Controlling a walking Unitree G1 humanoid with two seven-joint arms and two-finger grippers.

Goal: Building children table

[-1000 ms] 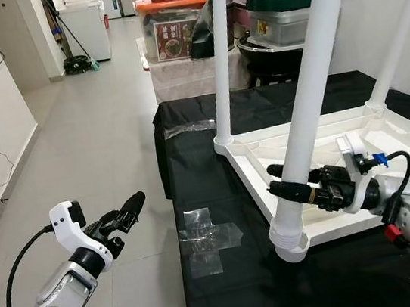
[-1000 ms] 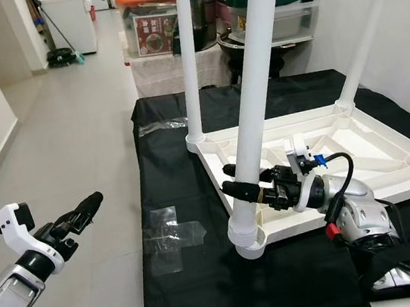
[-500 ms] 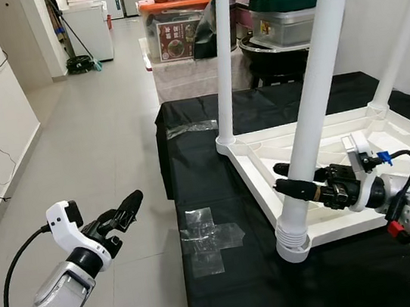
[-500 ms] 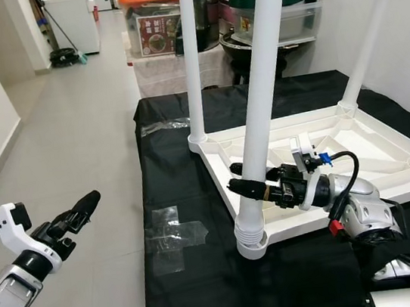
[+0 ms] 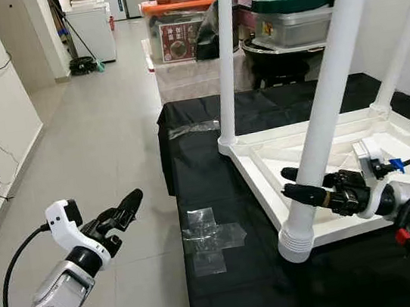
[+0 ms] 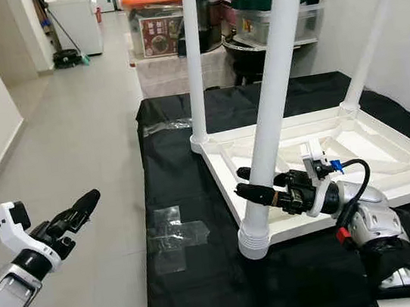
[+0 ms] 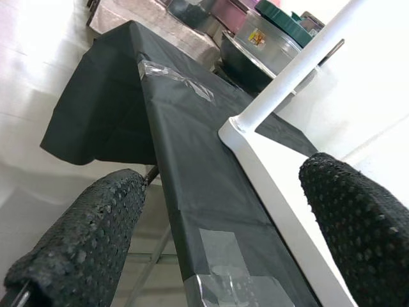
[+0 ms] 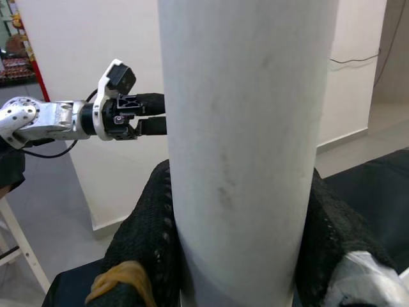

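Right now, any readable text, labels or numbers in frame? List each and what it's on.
None can be read.
Red box under the orange lid: printed label with pictures, text too small.
Metal pot with the green lid: small red and yellow sticker, blurred.
White table leg gripped by the right gripper: no markings.
Clear tape on the black cloth: blank.

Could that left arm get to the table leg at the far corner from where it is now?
Probably not: the left gripper hovers off the table's side over the floor, and the far leg stands well across the black cloth.
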